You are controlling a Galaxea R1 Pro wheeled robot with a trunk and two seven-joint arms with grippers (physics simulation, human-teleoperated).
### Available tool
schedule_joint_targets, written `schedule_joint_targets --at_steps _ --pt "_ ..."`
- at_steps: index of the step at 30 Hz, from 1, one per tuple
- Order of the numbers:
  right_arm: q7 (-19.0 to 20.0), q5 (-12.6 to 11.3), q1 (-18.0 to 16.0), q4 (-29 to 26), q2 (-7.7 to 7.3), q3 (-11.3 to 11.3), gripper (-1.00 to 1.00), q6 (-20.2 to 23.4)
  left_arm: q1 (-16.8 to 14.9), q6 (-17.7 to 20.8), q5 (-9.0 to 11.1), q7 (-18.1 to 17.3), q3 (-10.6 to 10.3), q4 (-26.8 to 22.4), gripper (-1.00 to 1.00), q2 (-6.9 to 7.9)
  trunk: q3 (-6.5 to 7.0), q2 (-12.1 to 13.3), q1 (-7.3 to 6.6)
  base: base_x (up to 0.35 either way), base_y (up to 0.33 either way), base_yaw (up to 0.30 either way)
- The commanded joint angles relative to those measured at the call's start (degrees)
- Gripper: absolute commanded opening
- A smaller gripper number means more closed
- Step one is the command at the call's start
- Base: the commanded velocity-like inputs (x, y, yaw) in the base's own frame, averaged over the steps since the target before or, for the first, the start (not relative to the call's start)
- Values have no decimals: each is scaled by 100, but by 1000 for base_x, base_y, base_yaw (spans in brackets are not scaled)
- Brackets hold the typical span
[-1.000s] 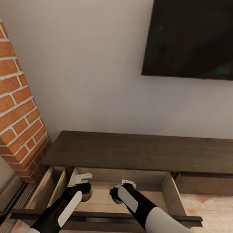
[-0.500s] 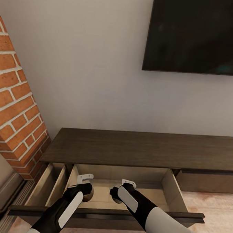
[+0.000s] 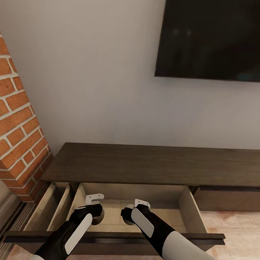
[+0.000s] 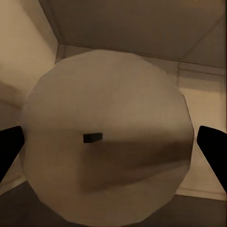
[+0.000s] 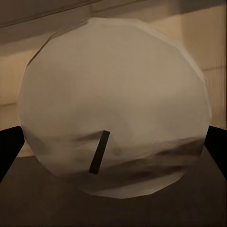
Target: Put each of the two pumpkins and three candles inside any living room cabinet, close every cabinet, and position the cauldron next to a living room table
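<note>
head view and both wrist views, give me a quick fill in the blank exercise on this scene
1. Each pincer, left and right, holds a round, pale-topped ____.
2. Both arms reach into a pulled-out ____ of the dark cabinet.
3. On the wall above the cabinet hangs a black ____.
4. Left of the cabinet stands a pillar of red ____.

Missing words: candle; drawer; television; brick

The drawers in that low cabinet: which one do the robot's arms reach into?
The wide middle drawer, pulled open, with both pincers over its pale inside. The narrow drawer by the brick is open too; the right one is shut.
</note>
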Motion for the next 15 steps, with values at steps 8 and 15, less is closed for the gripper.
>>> schedule_joint_targets --at_steps 8,15 --pt "-35 -28 -7 -7 -1 26 -100 11 -3 6 52 58 -7 -11 -100 5 -5 -2 -1 21 0 -18" --pt "-34 -28 -7 -7 -1 26 -100 11 -3 6 48 57 -6 -18 -100 5 -5 -2 -1 91 44 0"
